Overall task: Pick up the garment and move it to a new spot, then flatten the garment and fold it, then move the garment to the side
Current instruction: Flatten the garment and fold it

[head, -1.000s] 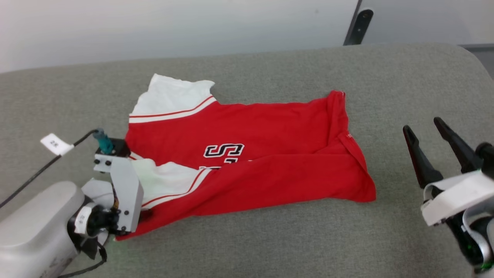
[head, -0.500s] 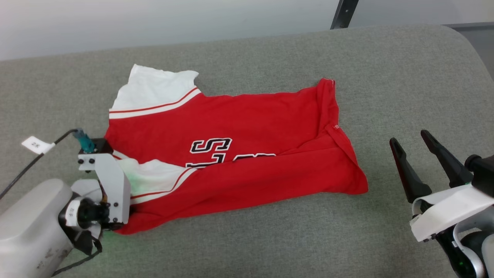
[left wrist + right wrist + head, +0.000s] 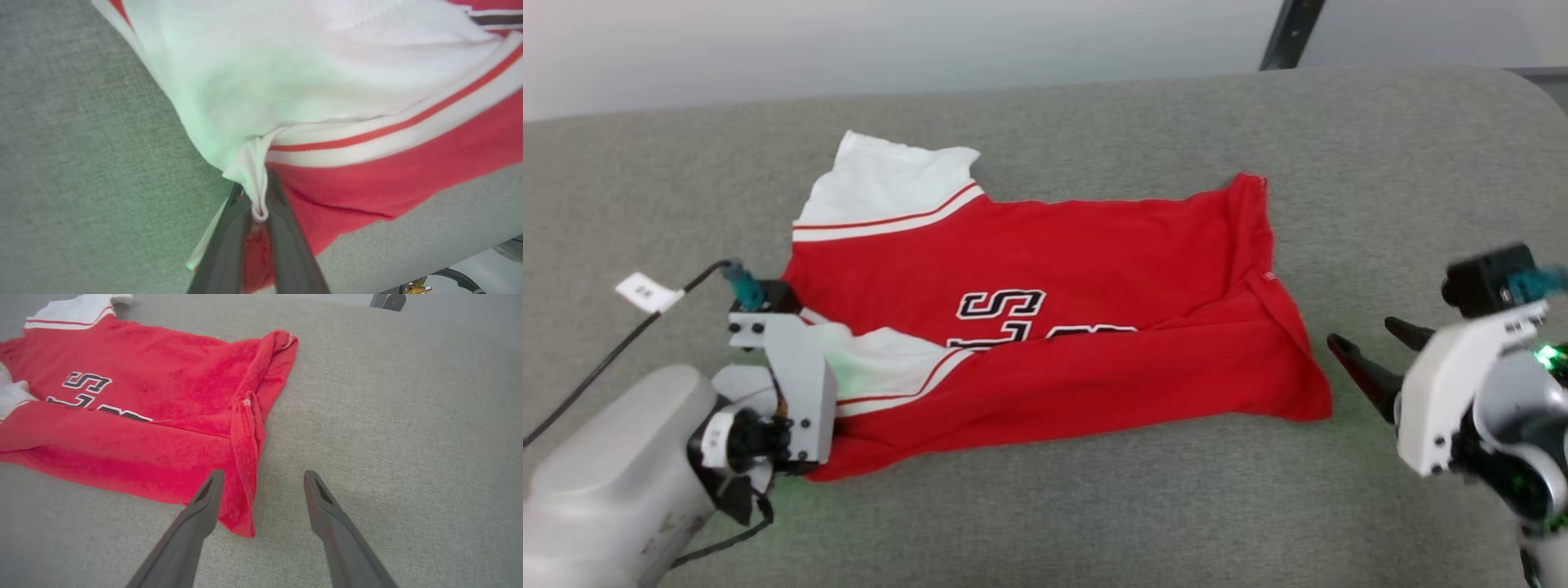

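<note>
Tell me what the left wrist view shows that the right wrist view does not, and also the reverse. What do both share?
Left wrist view: the grip itself. The left gripper is shut on a pinch of the white sleeve of the garment, just below the striped trim.
Right wrist view: the right gripper is open and points at the near hem corner. The black letters are also visible.
Both: red cloth lying on the grey padded surface.

Red white-sleeved garment lies crumpled, partly folded, lettering up.
</note>
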You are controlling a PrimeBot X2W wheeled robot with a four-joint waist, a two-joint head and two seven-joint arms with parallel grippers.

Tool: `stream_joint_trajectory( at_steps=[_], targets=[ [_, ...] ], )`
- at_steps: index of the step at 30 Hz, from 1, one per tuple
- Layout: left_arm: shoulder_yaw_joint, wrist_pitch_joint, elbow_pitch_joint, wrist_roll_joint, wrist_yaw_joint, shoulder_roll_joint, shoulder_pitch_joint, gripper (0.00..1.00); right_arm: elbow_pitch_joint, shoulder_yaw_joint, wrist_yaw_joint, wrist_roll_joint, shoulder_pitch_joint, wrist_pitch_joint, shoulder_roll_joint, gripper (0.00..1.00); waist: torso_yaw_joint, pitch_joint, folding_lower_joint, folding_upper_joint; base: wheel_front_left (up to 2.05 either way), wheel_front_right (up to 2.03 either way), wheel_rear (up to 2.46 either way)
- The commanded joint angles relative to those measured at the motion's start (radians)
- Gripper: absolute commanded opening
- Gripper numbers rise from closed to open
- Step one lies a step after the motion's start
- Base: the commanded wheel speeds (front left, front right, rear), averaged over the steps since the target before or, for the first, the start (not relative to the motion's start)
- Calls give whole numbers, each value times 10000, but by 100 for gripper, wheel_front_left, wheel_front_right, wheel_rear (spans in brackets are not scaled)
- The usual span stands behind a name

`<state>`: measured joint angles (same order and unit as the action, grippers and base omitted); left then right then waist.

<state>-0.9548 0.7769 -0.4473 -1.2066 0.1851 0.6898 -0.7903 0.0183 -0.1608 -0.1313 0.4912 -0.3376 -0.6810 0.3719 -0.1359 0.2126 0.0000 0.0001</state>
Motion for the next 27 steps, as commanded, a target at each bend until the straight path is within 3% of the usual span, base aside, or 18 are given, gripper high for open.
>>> stream_joint_trajectory(
  at_steps=[1,8,16,17,19,27],
  targets=[
    [-94,-27,-29,36,-91,-294,-46,0,-398,23,11,195,-352,-501,-113,100,188,115,0,-1,0,0,0],
    [-189,-105,-208,236,-302,-729,-501,0,-2365,-392,11,174,-1745,-2168,-441,100,596,477,0,-1,0,0,0],
    [-177,-317,-646,266,-506,-1160,-761,0,-4758,-221,12,255,-2625,-2957,-1135,100,909,823,0,-1,0,0,0],
    [-178,-353,-710,262,-534,-1204,-790,0,-5005,-219,12,212,-2656,-3014,-1168,87,946,851,0,-1,0,0,0],
    [-163,-389,-853,239,-582,-1258,-791,0,-5426,-164,12,158,-2741,-3085,-1247,3,994,868,0,-1,0,0,0],
    [-84,-512,-1270,147,-791,-1267,-735,0,-5805,-371,12,461,-2892,-2813,-1033,0,1056,792,0,-1,0,0,0]
  ],
)
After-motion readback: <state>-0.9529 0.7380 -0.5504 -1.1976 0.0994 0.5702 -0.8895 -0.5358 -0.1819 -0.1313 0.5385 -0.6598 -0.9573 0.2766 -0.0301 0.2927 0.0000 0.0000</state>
